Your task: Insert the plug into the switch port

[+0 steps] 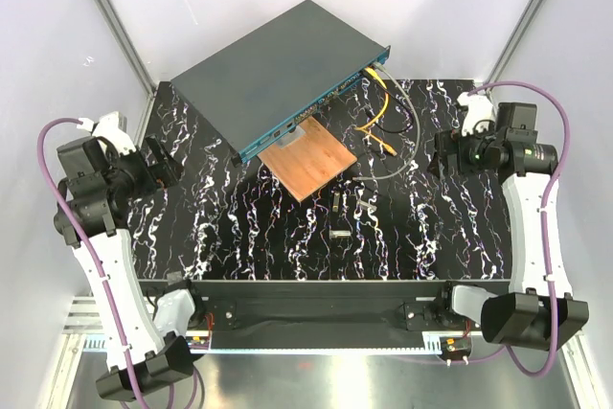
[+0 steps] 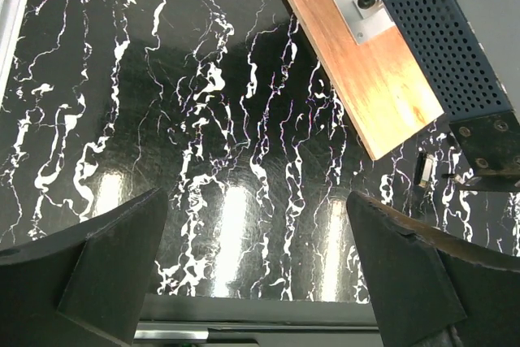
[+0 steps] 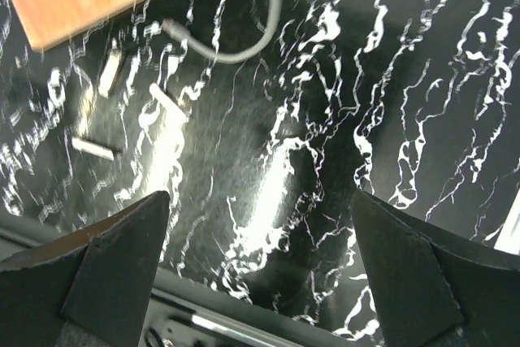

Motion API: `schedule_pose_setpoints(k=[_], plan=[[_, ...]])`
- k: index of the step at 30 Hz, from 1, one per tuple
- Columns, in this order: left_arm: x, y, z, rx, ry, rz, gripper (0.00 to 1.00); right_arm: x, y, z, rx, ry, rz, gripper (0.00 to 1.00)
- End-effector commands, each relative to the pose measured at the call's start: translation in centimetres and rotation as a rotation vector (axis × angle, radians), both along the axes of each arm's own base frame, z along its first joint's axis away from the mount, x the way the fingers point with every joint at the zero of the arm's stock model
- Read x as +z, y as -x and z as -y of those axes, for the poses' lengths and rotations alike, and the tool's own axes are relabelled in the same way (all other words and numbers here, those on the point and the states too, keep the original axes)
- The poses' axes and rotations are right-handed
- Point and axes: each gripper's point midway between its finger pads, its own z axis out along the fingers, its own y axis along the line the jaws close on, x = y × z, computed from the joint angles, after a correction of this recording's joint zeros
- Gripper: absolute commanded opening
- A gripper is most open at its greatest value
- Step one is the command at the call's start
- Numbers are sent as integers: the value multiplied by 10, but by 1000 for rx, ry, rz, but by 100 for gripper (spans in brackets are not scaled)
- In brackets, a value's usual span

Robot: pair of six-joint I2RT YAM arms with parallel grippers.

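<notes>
Looking down: switch point(image 1: 287, 74) lies skewed at far side of table point(image 1: 239, 237), well apart from both grippers. Both arms bent, reaching inward.

Left wrist: left gripper point(image 2: 256, 201) spread wide, holding nothing; switch corner at upper right, brown board point(image 2: 366, 71) beside it.

Right wrist: right gripper point(image 3: 260, 201) spread wide too; grey cable's plug point(image 3: 172, 28) lies ahead on table (left of centre), untouched.

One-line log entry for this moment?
left jaws open, empty | right jaws open, empty | switch untouched | grey cable end loose on table
</notes>
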Motion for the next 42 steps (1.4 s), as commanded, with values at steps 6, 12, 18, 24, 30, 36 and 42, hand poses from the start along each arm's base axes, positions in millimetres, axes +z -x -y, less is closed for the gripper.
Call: schedule_pose_setpoints(k=[6, 12, 18, 24, 30, 36, 42], plan=[[53, 5, 30, -121, 35, 199, 99, -55, 36, -61, 390, 123, -115, 100], [90, 14, 60, -249, 97, 342, 99, -97, 48, -127, 609, 226, -186, 100], [126, 31, 92, -416, 143, 491, 99, -140, 67, -199, 844, 348, -205, 81], [142, 41, 107, -539, 135, 537, 99, -186, 63, -236, 976, 440, -233, 65], [142, 45, 108, -567, 98, 541, 99, -208, 54, -264, 1049, 498, -230, 59], [139, 41, 104, -550, 85, 531, 99, -220, 55, -274, 1083, 543, -247, 53], [144, 41, 104, -554, 75, 545, 99, -223, 57, -268, 1116, 575, -262, 49]])
